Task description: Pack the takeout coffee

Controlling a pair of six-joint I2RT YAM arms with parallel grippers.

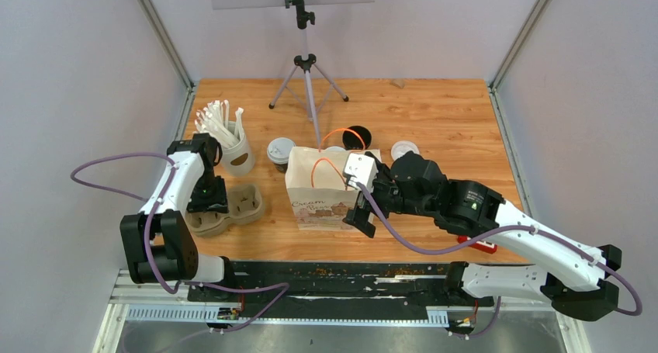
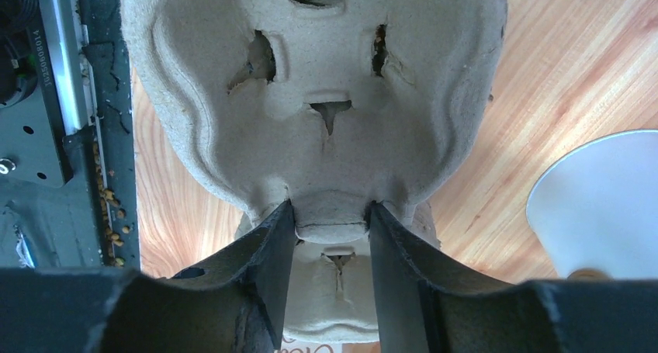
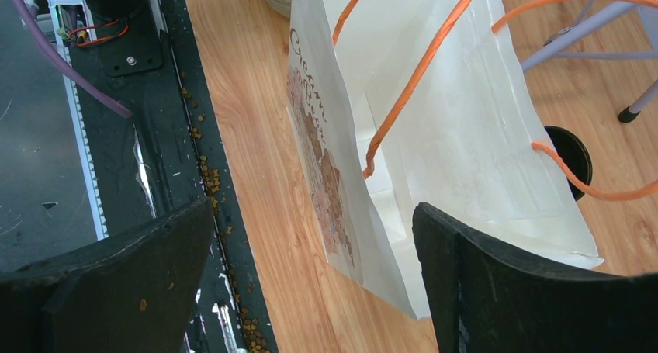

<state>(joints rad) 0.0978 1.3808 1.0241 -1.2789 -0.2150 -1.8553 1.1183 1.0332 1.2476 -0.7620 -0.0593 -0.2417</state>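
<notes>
1. While the takeout coffee stands unpacked toward the far side of the table (image 1: 434,112), both arms are busy with the packaging, not the cups.
2. The left gripper (image 2: 330,227) is clamped on the pulp cup-carrier tray (image 2: 310,97). Its fingers (image 2: 271,252) pinch the raised bridge between the tray's two wells from either side. I judge this a hold meant to steady or carry the tray, whose wells show no cup.
3. The right gripper (image 3: 314,291) has its jaws spread wide and holds nothing. It hangs at the near right side of the upright paper bag (image 3: 465,136) (orange handles (image 3: 419,66) droop over the mouth), probably placed there to brace or open the bag.
4. A lidded cup (image 1: 281,151) sits just beyond the bag's far left corner, near the cup of straws (image 1: 233,147).
5. An open black cup (image 1: 356,137) stands behind the bag, with a loose white lid (image 1: 404,149) lying to its right, apart from it.
6. By my reading the task is at an early stage: nothing visible is packed, and the open cup probably wants its lid before it goes into tray or bag.
</notes>
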